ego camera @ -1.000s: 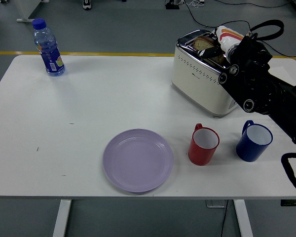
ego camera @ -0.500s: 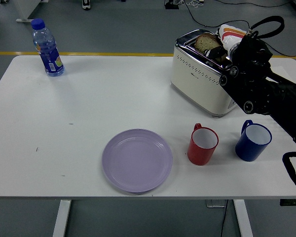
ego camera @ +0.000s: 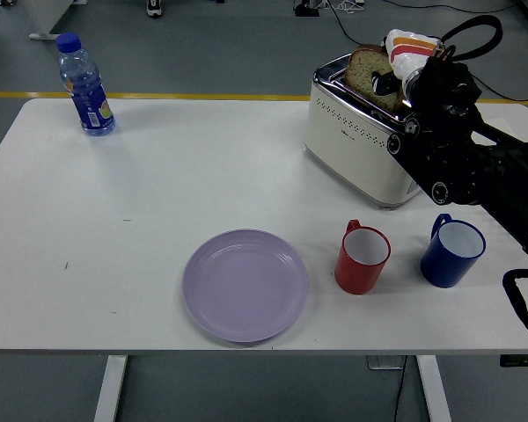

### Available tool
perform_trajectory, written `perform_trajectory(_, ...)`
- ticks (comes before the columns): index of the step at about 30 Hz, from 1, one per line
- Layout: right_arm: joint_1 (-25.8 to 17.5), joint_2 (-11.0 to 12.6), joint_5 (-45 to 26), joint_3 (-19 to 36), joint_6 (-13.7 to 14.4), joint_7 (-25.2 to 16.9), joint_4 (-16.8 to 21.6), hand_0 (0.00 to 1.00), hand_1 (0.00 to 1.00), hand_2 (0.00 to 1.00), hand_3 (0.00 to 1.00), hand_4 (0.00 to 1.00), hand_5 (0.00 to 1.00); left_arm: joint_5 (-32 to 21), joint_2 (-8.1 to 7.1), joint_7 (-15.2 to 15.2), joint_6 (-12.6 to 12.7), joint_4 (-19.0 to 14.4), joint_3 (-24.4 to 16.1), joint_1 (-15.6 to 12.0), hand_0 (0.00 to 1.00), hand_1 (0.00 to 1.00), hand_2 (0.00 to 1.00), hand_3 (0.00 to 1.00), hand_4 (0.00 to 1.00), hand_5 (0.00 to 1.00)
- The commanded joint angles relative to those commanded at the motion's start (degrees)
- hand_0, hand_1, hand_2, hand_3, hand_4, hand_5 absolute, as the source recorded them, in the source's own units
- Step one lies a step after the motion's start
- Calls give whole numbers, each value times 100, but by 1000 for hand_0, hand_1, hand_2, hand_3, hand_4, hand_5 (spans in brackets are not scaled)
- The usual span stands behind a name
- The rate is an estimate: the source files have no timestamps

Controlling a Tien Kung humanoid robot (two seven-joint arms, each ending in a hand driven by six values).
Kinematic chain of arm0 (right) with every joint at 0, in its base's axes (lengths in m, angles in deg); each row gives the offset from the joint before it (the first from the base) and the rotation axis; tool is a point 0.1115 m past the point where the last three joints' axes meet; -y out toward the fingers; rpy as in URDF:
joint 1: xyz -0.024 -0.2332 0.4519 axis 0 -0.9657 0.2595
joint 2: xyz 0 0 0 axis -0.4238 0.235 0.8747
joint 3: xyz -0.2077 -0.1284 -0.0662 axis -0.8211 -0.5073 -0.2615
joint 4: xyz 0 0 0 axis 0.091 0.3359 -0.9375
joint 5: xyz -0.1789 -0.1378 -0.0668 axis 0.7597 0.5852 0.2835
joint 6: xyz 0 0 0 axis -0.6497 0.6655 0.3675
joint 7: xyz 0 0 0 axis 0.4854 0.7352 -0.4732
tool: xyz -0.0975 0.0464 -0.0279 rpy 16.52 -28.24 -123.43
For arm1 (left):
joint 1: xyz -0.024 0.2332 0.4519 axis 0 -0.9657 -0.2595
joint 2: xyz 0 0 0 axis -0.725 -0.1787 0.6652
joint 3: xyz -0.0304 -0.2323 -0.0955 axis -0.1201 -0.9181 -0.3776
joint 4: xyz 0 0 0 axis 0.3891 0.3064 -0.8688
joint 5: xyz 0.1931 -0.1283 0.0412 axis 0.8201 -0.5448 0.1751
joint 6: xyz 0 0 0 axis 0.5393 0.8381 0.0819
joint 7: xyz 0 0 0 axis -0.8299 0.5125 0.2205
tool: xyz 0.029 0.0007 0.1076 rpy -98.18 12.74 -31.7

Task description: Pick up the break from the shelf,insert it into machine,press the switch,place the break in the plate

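A cream and chrome toaster point(ego camera: 356, 136) stands at the table's back right. A brown slice of bread point(ego camera: 366, 70) sticks up out of its top slot, partly above the rim. My right hand point(ego camera: 389, 77), in a white glove with orange stripes, is closed on the slice's right side. The black right arm point(ego camera: 462, 154) reaches in from the right edge over the toaster's right end. A lavender plate point(ego camera: 245, 284) lies bare near the table's front edge, left of the mugs. No left arm shows.
A red mug point(ego camera: 363, 258) and a blue mug point(ego camera: 451, 251) stand in front of the toaster, under my right arm. A blue water bottle point(ego camera: 85, 85) stands at the back left corner. A black cable loops above my hand.
The bread has risen from low in the slot to partly above the toaster's top, with my right hand rising along with it.
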Motion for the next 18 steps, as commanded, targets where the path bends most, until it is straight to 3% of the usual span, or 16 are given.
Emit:
perform_trajectory(11,-27,179,134,161,210,4,426,202,256,355,487,470,2,103,0,-27,-6,0,-70,-49,692,726,728,570,304,885)
perform_trajectory(18,-120,498,262,349,569,-17,1055,192,238,342,484,471,2,197,-5,-51,-14,0,-137,-116,692,726,728,570,303,886)
